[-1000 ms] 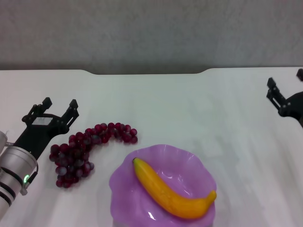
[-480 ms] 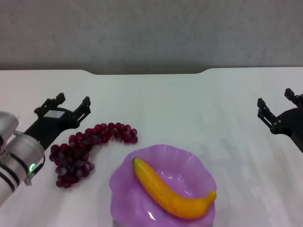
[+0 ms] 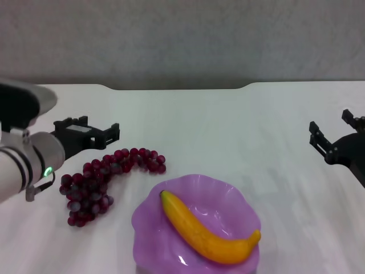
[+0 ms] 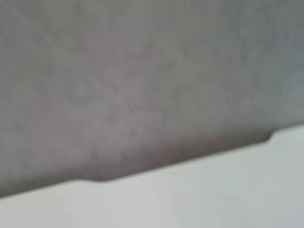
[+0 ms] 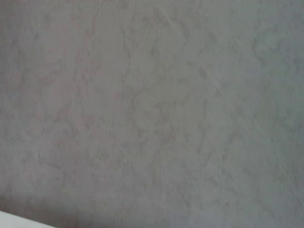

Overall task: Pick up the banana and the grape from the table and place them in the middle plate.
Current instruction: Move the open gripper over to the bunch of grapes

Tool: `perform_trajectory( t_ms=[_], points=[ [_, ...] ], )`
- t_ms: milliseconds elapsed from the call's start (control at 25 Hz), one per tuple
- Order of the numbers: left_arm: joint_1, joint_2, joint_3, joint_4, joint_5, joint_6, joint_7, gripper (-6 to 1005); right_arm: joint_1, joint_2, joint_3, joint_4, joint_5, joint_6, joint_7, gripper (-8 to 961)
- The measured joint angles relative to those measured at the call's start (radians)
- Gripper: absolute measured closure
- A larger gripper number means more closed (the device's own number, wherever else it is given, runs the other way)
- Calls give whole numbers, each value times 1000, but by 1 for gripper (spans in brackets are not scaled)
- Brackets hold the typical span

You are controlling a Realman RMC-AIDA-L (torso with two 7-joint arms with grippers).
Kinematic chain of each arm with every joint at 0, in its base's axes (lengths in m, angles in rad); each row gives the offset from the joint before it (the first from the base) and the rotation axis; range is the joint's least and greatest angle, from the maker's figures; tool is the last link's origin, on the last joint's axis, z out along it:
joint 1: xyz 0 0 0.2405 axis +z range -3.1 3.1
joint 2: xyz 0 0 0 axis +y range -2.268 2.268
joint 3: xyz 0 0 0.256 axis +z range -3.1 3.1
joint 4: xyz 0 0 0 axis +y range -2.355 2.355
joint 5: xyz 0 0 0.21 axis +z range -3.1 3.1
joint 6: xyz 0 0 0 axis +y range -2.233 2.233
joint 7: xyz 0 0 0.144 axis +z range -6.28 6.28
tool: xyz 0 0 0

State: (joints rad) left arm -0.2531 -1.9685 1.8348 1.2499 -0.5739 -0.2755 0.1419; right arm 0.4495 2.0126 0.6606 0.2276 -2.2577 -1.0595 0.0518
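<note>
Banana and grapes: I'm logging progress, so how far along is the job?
Half done. The banana already lies in the purple plate. The grapes are on the table beside the plate, with the open left gripper just above them. The open right gripper holds nothing.

The white table [image 3: 228, 125] carries a bunch of red-purple grapes [image 3: 101, 178] at near left and a purple plate [image 3: 234, 211] beside it, near centre.

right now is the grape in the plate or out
Out: the grape lies on the table left of the plate, which holds only the banana.
</note>
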Motion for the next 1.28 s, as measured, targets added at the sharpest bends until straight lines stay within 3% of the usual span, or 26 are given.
perform_trajectory(
  t_ms=[80, 160, 360, 520, 680, 1280],
  points=[
    [-4, -41, -88, 57, 30, -162, 71, 171, 2, 0, -1, 1, 0, 11, -1, 177],
    [-9, -65, -152, 122, 82, -296, 99, 164, 4, 0, -3, 1, 0, 14, -2, 177],
    [-27, -61, -200, 268, 181, -553, 83, 144, 2, 0, -12, 2, 0, 19, -1, 177],
    [-72, -65, -216, 319, 272, -724, 65, 129, 1, 1, -15, 6, 0, 24, -3, 178],
    [-109, -66, -205, 277, 285, -749, 56, 114, 1, 1, -16, 8, 0, 24, -3, 178],
    [-301, -72, -118, -96, 356, -616, -45, 116, 2, 1, -16, 9, 0, 22, 3, 178]
  ],
)
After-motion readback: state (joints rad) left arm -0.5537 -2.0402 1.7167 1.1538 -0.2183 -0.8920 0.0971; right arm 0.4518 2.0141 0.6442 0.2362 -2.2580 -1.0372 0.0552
